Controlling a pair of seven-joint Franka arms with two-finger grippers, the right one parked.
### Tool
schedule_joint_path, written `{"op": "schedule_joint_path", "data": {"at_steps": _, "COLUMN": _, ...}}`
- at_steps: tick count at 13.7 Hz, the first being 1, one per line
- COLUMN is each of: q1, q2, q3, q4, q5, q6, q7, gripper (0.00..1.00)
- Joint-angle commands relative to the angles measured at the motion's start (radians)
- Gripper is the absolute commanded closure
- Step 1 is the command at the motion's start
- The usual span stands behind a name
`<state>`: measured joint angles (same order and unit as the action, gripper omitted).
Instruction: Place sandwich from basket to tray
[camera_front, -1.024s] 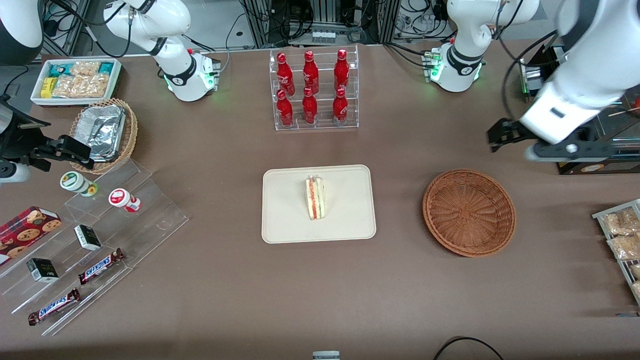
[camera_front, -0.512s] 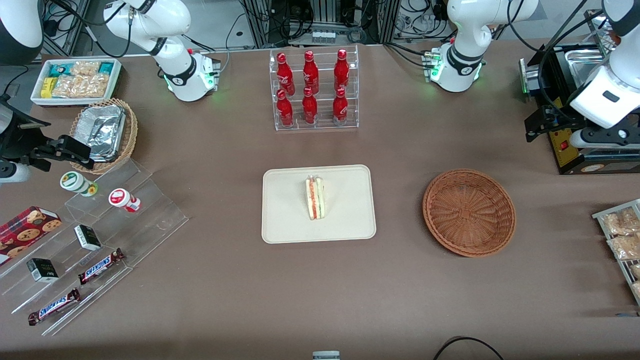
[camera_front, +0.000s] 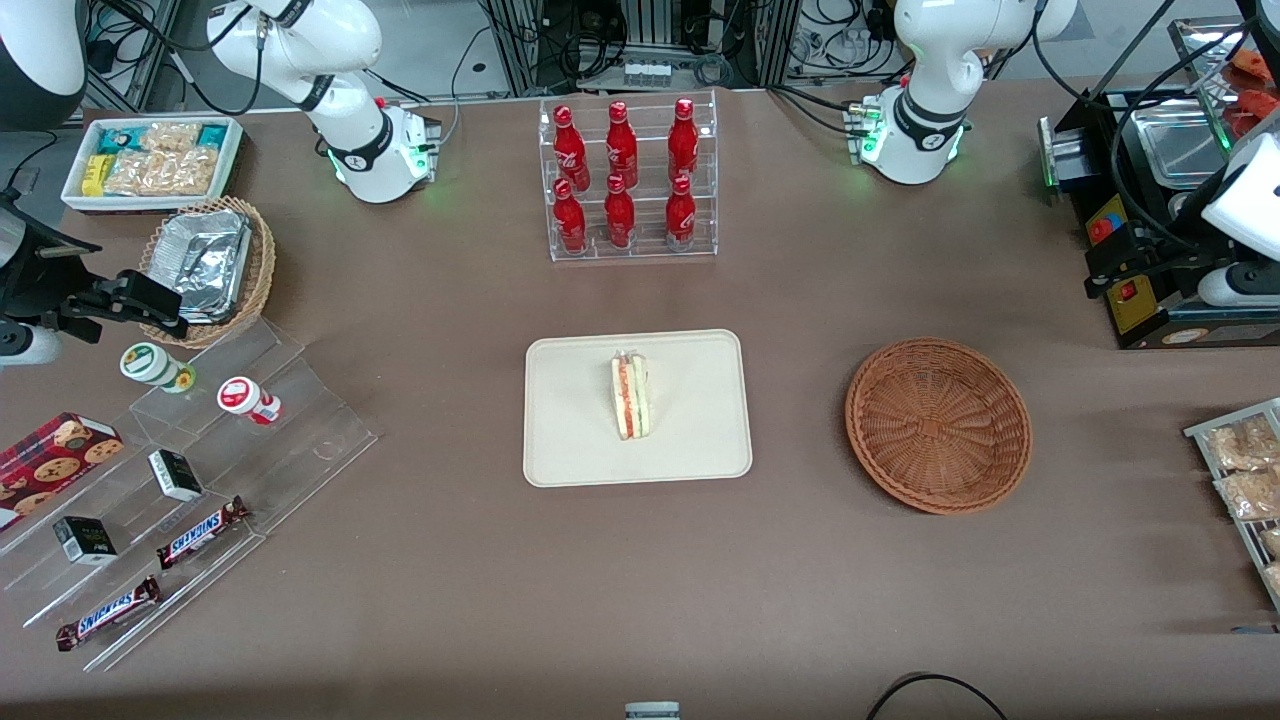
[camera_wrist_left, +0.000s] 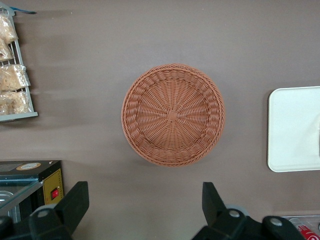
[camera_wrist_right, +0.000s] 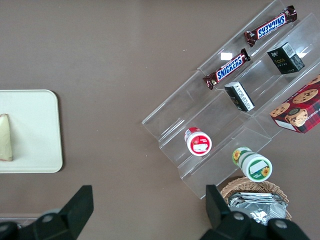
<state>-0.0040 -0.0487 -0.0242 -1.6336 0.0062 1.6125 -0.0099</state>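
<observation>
The sandwich (camera_front: 630, 397), a white wedge with a red and green filling edge, lies on the cream tray (camera_front: 580, 440) at the table's middle. It also shows in the right wrist view (camera_wrist_right: 5, 137) on the tray (camera_wrist_right: 35, 130). The reddish-brown basket (camera_front: 938, 425) stands beside the tray toward the working arm's end and holds nothing. My left gripper (camera_front: 1100, 268) hovers high, farther from the front camera than the basket, at the working arm's end. In the left wrist view it (camera_wrist_left: 144, 205) is open and empty, with the basket (camera_wrist_left: 173, 114) and the tray's edge (camera_wrist_left: 295, 130) below.
A clear rack of red bottles (camera_front: 627, 180) stands farther back than the tray. A black appliance (camera_front: 1150, 300) and a rack of snack bags (camera_front: 1245, 470) sit at the working arm's end. Acrylic steps with candy bars (camera_front: 200, 470) and a tan foil-tray basket (camera_front: 205, 262) lie toward the parked arm's end.
My left gripper has drawn away sideways from the basket toward the working arm's end of the table. The sandwich, tray and basket have not moved.
</observation>
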Motion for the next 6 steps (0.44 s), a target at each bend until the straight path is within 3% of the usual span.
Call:
{"op": "schedule_joint_path", "data": {"at_steps": 1, "q1": 0.007, "q2": 0.029, "q3": -0.003, "q4": 0.035, "q5": -0.003, "q6": -0.003, "q7": 0.016, "gripper": 0.0}}
{"op": "schedule_joint_path", "data": {"at_steps": 6, "q1": 0.013, "q2": 0.046, "q3": -0.002, "q4": 0.06, "q5": 0.001, "q6": -0.003, "q7": 0.018, "gripper": 0.0}}
